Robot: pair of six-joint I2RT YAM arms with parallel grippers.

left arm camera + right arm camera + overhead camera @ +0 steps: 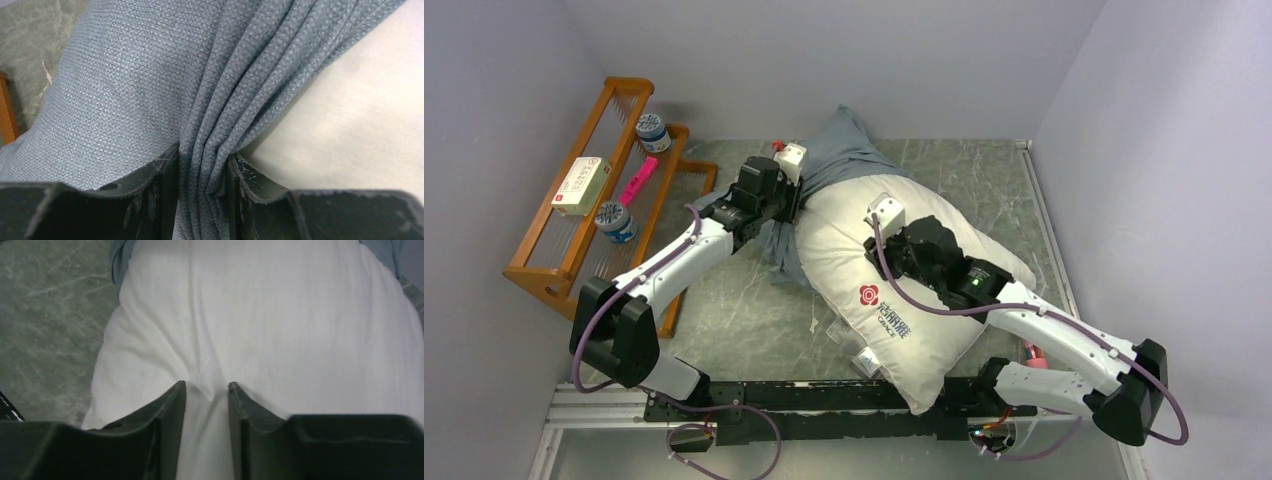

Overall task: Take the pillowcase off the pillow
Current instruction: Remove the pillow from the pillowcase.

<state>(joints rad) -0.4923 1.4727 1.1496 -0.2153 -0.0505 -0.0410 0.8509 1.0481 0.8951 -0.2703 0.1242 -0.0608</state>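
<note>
Bunched folds of the soft, light pillowcase (pixel 125 100) sit clenched in my left pincer (pixel 204 152), a sound hold on limp cloth covering only the far end of the plump pillow (pixel 260 315), while my right pincer (pixel 206 386) straddles a pillow crease, gripping or released I cannot tell.

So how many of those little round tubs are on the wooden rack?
2. One tub stands at the far end of the rack, the other nearer the arms, next to the box. The left arm covers part of the near end, so another could be hidden.
</note>
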